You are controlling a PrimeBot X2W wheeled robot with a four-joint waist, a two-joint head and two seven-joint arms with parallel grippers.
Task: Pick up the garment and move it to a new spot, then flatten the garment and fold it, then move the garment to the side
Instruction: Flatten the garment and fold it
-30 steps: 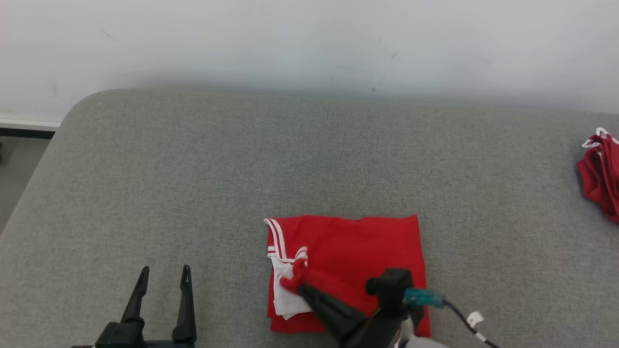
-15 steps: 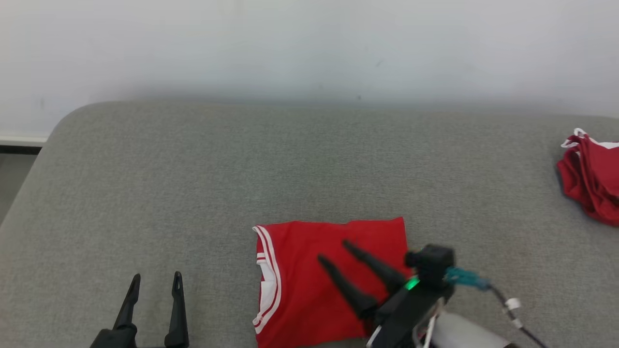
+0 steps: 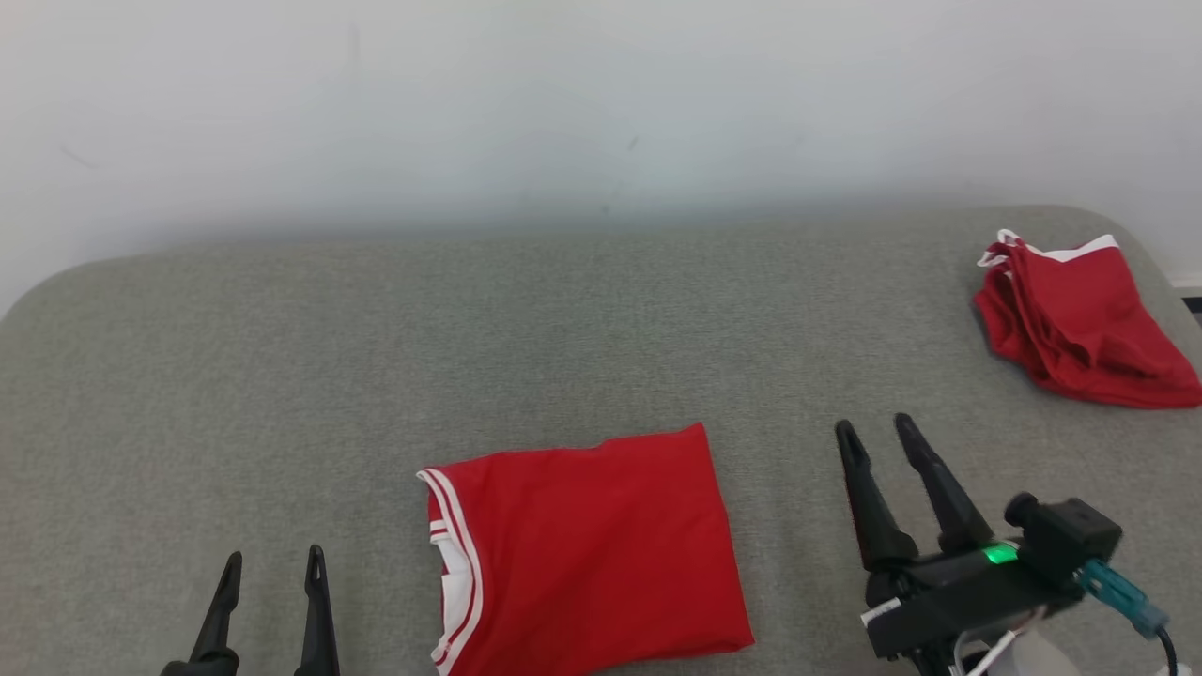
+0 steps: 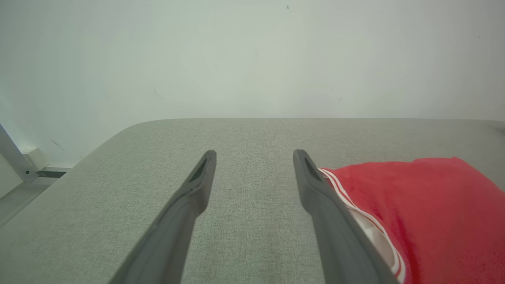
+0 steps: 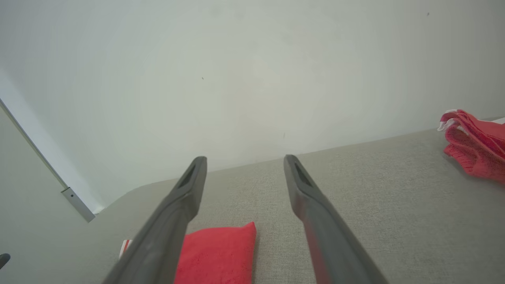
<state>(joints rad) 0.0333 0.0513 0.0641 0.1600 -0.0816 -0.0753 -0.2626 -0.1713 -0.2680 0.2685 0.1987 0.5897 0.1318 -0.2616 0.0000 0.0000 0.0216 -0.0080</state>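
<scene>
shirt (image 3: 587, 549): folded flat on the cushion (image 3: 376, 329)
left gripper (image 3: 273, 553): spread wide, empty
right gripper (image 3: 873, 422): same, holding nothing
plan: I'd pinch every layer, drag it low

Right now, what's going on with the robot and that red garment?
The red garment lies folded in a neat rectangle on the grey surface. The left gripper and right gripper stand open and empty on either side, clear of it. A red cloth pile lies bunched at the far right.
</scene>
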